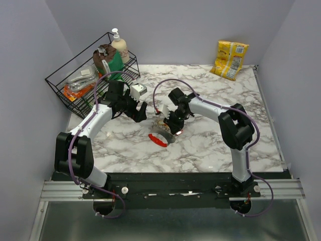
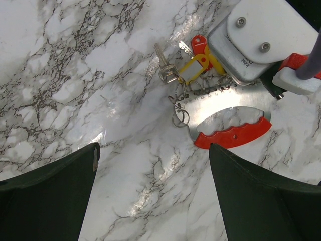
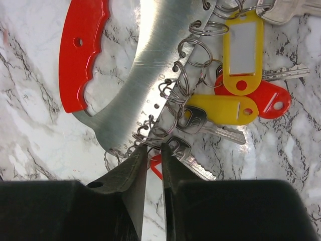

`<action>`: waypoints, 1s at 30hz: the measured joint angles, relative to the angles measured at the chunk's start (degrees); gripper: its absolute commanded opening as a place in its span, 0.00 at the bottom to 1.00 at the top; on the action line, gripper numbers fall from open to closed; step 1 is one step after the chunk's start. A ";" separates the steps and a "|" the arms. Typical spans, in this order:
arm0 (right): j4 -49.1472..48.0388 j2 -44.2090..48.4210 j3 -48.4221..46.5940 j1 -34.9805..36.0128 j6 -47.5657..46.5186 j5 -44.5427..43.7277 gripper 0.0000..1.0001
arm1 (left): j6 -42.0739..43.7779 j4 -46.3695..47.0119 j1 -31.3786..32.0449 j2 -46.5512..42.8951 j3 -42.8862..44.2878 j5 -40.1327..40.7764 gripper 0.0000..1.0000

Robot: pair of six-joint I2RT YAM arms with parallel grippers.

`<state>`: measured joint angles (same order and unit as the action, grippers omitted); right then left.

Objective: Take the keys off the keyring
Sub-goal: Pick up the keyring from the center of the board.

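Note:
The keyring is a curved silvery plate (image 3: 150, 65) with a red grip (image 3: 83, 50) and small wire rings (image 3: 173, 95) along its edge. It lies on the marble mid-table (image 1: 158, 140). The keys fan out from the rings: silvery keys (image 3: 193, 158), two yellow tags (image 3: 242, 50) and a red tag (image 3: 261, 98). They also show in the left wrist view (image 2: 185, 70). My right gripper (image 3: 154, 146) is down on the ring cluster at the plate's end, jaws almost together with a wire ring at the tips. My left gripper (image 2: 153, 150) is open and empty, hovering just left of the keyring (image 2: 231, 135).
A black wire basket (image 1: 65, 88) with a soap bottle (image 1: 119, 46) and packets stands at the back left. A yellow snack bag (image 1: 229, 59) leans at the back right. The right wrist's white camera body (image 2: 256, 40) hangs over the keys.

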<state>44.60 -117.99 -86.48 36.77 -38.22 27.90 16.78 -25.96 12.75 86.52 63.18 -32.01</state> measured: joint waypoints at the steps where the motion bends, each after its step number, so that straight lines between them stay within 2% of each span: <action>1: 0.04 -0.09 0.00 0.00 -0.02 0.02 0.23 | -0.07 0.00 0.00 0.00 0.00 0.00 0.99; 10: 0.09 -0.39 0.00 0.02 -0.83 0.02 0.14 | -0.09 0.04 0.00 0.00 0.00 0.00 0.99; 13: 0.04 -0.39 0.00 0.02 -0.90 0.04 0.06 | -0.09 0.07 0.00 0.02 0.00 0.00 0.99; 30: -0.02 3.69 1.57 0.04 -1.25 -0.02 0.01 | -0.07 0.07 0.00 0.02 0.00 -0.44 0.99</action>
<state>44.58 -114.30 -84.90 36.82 -39.46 27.88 16.71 -25.89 12.75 86.54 63.18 -32.45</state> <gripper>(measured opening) 0.013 0.988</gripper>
